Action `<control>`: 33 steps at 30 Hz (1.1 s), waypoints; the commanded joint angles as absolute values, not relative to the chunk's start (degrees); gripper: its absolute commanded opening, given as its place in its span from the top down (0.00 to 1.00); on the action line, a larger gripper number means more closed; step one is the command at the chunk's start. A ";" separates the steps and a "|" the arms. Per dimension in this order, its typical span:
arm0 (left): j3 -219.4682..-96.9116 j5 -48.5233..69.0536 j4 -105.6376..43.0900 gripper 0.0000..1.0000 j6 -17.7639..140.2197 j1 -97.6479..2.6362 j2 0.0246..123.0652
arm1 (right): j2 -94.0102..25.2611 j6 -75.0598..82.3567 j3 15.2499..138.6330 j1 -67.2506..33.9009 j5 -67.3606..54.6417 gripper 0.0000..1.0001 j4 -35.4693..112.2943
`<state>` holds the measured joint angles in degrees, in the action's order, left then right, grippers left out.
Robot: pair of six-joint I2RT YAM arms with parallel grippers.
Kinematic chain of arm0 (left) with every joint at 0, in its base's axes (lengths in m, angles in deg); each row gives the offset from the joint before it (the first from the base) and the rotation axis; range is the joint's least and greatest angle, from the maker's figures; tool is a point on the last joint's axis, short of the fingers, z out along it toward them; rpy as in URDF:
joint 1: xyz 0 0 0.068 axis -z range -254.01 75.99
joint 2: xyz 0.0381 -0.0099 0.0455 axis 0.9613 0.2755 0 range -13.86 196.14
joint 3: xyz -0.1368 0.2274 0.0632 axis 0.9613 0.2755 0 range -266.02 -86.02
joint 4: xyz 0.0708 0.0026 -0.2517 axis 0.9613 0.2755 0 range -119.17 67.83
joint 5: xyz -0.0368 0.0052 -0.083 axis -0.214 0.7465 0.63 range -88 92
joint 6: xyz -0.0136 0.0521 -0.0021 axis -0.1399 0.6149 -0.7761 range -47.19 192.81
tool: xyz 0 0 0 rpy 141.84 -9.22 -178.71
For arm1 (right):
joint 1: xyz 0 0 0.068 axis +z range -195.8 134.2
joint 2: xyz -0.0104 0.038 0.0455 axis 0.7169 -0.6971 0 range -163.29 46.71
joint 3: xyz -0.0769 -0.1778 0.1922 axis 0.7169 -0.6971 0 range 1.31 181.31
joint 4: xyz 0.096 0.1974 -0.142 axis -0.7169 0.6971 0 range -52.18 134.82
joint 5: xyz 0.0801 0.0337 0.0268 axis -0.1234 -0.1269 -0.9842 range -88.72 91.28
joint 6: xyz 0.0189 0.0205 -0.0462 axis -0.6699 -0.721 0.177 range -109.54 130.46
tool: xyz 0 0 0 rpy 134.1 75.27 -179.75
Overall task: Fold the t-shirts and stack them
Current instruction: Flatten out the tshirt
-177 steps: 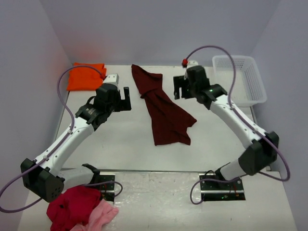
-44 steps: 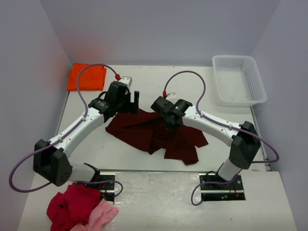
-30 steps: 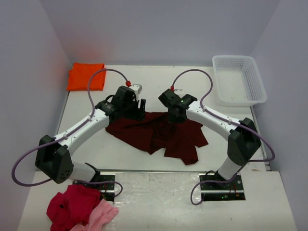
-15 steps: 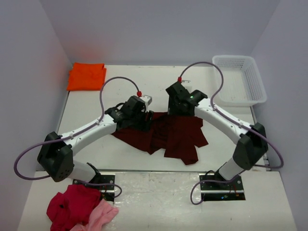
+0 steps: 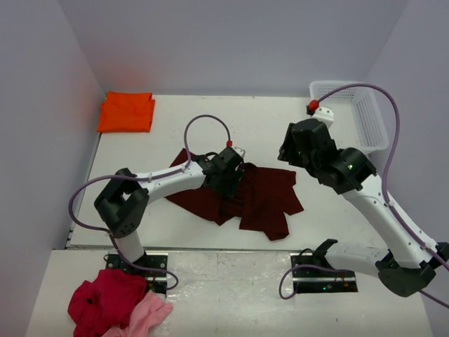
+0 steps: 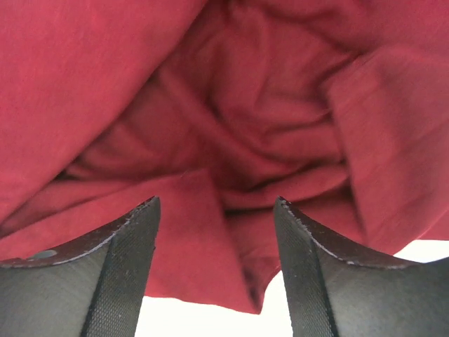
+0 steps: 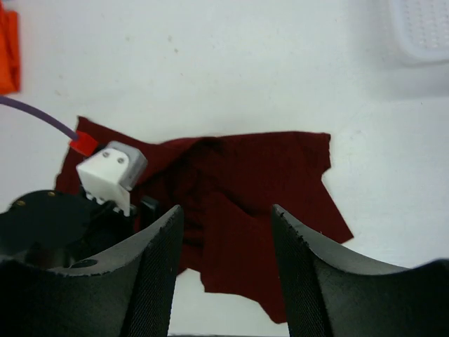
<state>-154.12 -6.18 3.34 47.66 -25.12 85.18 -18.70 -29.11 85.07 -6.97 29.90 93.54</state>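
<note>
The dark maroon t-shirt (image 5: 263,200) lies crumpled in the middle of the table, its folds filling the left wrist view (image 6: 238,119). My left gripper (image 5: 233,181) is low over the shirt's middle, open (image 6: 216,203), with a cloth edge lying between its fingers, not pinched. The right gripper (image 5: 286,153) hangs raised to the right of the shirt. It is open (image 7: 226,210) and empty, looking down on the maroon shirt (image 7: 259,189). The orange t-shirt (image 5: 126,111) lies folded in the back left corner, and a sliver of the orange t-shirt (image 7: 7,49) shows in the right wrist view.
A white mesh basket (image 5: 351,116) stands at the back right. A crimson garment (image 5: 105,302) and a pink one (image 5: 151,316) lie bunched by the left arm's base. The left arm's wrist (image 7: 105,172) sits over the shirt's left part.
The left gripper has slid right onto the maroon shirt's middle. The right gripper has partly closed, lifted and pulled back to the right.
</note>
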 commanded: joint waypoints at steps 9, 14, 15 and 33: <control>-162.05 -14.16 7.13 0.43 44.51 -24.17 90.64 | -14.56 -27.86 77.60 -6.96 30.46 0.46 94.59; -161.61 -16.27 8.53 0.45 43.54 -24.17 91.34 | -13.76 -27.94 77.59 -7.04 30.37 0.46 94.51; -161.43 -16.45 8.71 0.45 43.37 -24.17 91.43 | -13.85 -27.86 77.68 -6.96 30.37 0.46 94.51; -160.46 -16.80 8.36 0.54 42.05 -24.08 93.72 | -12.62 -27.68 77.07 -7.04 30.64 0.45 94.33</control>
<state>-160.06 -16.21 8.11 43.31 -24.20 94.14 -13.76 -28.08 76.68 -6.97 29.84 94.87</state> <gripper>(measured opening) 0.452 0.547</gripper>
